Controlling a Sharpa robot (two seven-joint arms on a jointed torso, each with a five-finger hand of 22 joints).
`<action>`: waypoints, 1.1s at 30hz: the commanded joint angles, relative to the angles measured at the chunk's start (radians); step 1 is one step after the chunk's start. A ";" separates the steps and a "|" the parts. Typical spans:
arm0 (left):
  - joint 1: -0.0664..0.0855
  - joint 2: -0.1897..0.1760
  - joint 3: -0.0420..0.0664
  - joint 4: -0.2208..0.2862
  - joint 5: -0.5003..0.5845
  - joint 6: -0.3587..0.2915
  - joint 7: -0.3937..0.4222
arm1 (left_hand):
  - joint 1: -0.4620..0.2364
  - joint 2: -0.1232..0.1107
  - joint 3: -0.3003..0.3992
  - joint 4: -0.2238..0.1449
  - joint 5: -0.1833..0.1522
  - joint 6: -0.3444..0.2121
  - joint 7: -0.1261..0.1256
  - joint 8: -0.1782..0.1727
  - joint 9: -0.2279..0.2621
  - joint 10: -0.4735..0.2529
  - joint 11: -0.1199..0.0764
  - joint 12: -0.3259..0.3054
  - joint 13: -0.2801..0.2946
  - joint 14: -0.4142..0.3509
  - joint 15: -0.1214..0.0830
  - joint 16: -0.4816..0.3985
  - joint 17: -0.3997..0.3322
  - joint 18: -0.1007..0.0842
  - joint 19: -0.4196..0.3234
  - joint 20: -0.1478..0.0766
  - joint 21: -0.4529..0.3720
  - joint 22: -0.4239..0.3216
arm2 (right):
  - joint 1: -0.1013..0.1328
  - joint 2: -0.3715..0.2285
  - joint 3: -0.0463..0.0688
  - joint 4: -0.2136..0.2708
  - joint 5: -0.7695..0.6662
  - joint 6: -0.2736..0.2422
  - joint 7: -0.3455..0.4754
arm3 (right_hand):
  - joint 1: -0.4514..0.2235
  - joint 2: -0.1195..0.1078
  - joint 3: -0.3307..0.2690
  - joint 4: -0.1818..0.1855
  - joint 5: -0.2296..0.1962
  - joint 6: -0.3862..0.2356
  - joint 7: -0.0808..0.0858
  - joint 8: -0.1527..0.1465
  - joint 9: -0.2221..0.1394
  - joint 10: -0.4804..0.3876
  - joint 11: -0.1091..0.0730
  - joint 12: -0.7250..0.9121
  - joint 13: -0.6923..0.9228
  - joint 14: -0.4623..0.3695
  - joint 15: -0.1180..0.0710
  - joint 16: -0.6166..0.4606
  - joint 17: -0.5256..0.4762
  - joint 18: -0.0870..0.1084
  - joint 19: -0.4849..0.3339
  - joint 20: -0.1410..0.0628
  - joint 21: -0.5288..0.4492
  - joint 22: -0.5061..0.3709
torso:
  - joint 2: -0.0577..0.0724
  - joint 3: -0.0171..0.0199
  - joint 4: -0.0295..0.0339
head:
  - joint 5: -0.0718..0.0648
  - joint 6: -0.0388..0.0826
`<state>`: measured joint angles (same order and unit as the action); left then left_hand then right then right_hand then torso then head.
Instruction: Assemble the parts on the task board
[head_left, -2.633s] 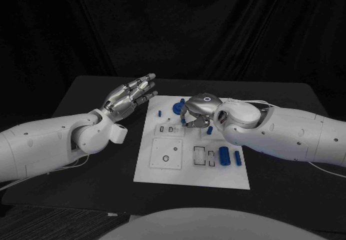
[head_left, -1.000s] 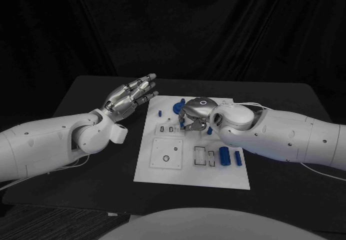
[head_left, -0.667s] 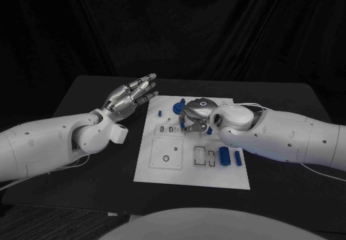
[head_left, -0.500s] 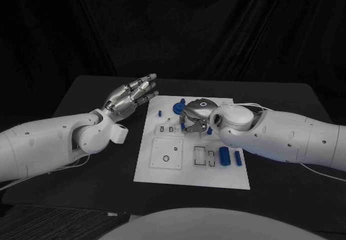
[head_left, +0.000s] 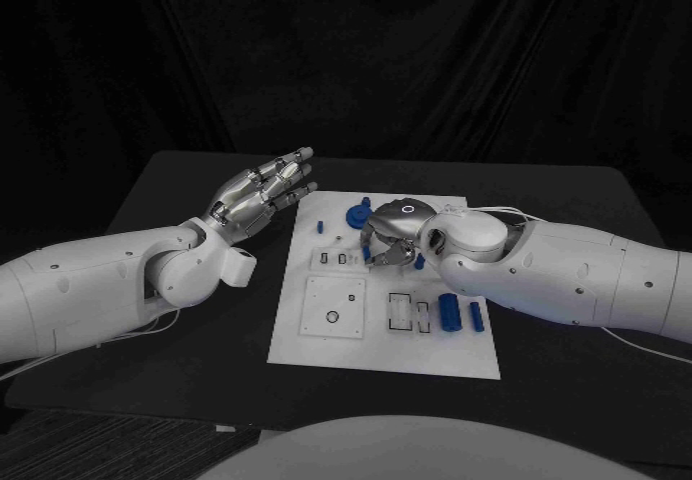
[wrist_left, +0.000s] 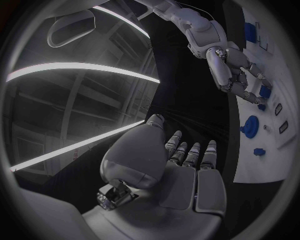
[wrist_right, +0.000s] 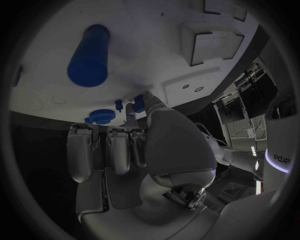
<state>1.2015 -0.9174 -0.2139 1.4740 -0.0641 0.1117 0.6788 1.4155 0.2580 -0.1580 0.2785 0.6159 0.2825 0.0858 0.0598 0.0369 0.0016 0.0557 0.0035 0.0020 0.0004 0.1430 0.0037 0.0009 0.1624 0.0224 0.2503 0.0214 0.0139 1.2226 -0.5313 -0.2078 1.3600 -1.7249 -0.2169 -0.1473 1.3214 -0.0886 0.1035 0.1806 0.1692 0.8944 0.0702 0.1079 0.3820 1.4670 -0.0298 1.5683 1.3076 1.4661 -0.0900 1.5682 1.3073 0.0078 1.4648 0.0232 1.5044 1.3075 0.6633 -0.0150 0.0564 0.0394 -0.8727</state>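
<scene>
Right robot hand (head_left: 389, 236) has crept slightly leftward over the white board (head_left: 335, 345), fingers curled down at a small blue part (head_left: 420, 261); grip unclear. Left robot hand (head_left: 263, 190) stays raised, fingers spread, beside the board on the black surface (head_left: 173, 190).

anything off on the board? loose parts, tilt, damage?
Nothing stands out. The task board lies flat on the table, blue cylinders lying in a row on its near right. Right hand works over the board's far middle; left hand hovers beside it.
</scene>
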 joint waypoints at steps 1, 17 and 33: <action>-0.001 0.002 0.001 0.001 0.000 0.011 0.072 | 0.008 0.001 0.005 -0.001 0.003 0.001 0.007 0.004 0.001 0.000 0.007 -0.003 -0.001 0.000 0.002 -0.004 -0.001 0.015 -0.001 0.003 0.000 -0.001 | -0.003 -0.001 0.000 0.000 -0.007 0.009 -0.020 | -0.009 0.001 -0.005 -0.001 -0.011 -0.018 -0.001 -0.013 -0.009 0.104 0.008 0.003 0.263 0.105 0.007 0.003 0.263 0.011 0.070 0.007 -0.004 0.239 | 0.000 0.0000 0.0003 | 0.002 0.000; -0.001 0.003 0.001 -0.001 0.000 0.011 0.071 | 0.009 0.000 0.005 -0.001 0.003 -0.002 0.006 0.003 0.000 -0.001 0.007 -0.003 -0.002 0.000 0.002 -0.004 -0.001 0.015 -0.001 0.003 0.000 -0.001 | -0.003 -0.012 0.000 0.003 -0.007 -0.061 0.011 | -0.022 -0.033 -0.016 0.022 -0.065 -0.145 -0.023 -0.045 -0.083 0.104 -0.009 0.003 0.263 0.105 -0.005 0.003 0.263 0.011 0.070 -0.003 -0.004 0.239 | 0.000 0.0001 -0.0002 | 0.003 0.000; -0.001 0.005 0.001 -0.002 0.000 -0.010 0.059 | 0.017 -0.020 0.000 -0.010 -0.002 0.004 0.004 0.004 0.001 -0.001 0.004 -0.003 -0.002 0.000 0.001 -0.004 -0.001 0.016 -0.001 0.003 0.000 -0.001 | 0.079 -0.089 0.001 0.064 0.015 -0.202 0.111 | -0.059 -0.101 -0.048 0.114 -0.120 -0.125 -0.034 -0.033 -0.114 0.104 -0.019 0.003 0.263 0.105 -0.016 0.003 0.263 0.011 0.068 -0.014 -0.007 0.238 | 0.000 0.0000 0.0002 | 0.003 0.000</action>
<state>1.2014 -0.9142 -0.2139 1.4697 -0.0641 0.1102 0.6788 1.4299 0.2437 -0.1584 0.2750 0.6158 0.2825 0.0858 0.0598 0.0366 0.0016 0.0555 0.0035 0.0014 0.0004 0.1430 0.0037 0.0017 0.1624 0.0224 0.2503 0.0214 0.0139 1.2924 -0.6113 -0.2078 1.4143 -1.7214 -0.3499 -0.0799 1.2616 -0.1885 0.0562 0.2950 0.0533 0.7627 0.0378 0.0698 0.2682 1.4670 -0.0425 1.5683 1.3076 1.4670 -0.0966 1.5682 1.3073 0.0078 1.4650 0.0159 1.5005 1.3080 0.6633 -0.0150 0.0564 0.0434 -0.8727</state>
